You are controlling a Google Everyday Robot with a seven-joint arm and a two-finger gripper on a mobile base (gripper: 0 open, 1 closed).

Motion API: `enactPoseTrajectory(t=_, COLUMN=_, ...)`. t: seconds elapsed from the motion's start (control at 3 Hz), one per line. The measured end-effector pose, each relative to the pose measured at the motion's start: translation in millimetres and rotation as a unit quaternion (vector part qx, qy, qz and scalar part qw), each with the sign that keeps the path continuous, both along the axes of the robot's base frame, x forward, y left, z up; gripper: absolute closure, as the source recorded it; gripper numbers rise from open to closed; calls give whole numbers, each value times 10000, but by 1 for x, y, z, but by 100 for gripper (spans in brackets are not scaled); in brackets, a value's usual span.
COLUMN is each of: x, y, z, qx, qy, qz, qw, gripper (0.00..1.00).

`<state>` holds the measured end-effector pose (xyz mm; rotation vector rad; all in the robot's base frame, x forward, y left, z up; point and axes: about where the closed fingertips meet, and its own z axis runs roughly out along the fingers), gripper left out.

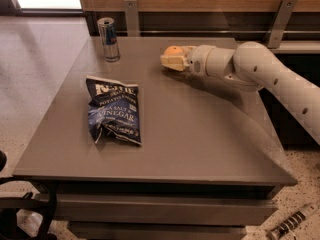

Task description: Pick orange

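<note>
The orange (173, 50) is a small round fruit at the far middle of the grey table (200, 144). My gripper (172, 60) reaches in from the right on the white arm (260, 74) and is right at the orange. Its cream tip covers the fruit's lower near side, so only the top of the orange shows. The orange is held.
A blue and silver drink can (108, 39) stands at the table's far left corner. A blue chip bag (114, 110) lies flat on the left half of the table. A wooden wall with metal brackets runs behind the table.
</note>
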<state>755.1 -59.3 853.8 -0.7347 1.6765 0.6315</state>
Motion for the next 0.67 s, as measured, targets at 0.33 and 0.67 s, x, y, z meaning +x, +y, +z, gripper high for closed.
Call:
enactPoseTrajectory(t=0.33, x=-8, y=-4, z=33, qx=6, qy=-290, qz=14, qw=9996, gripper=100)
enactPoseTrajectory(t=0.67, x=-15, y=-9, z=65, qx=-52, qy=-560, qz=4, qw=9984, gripper=100)
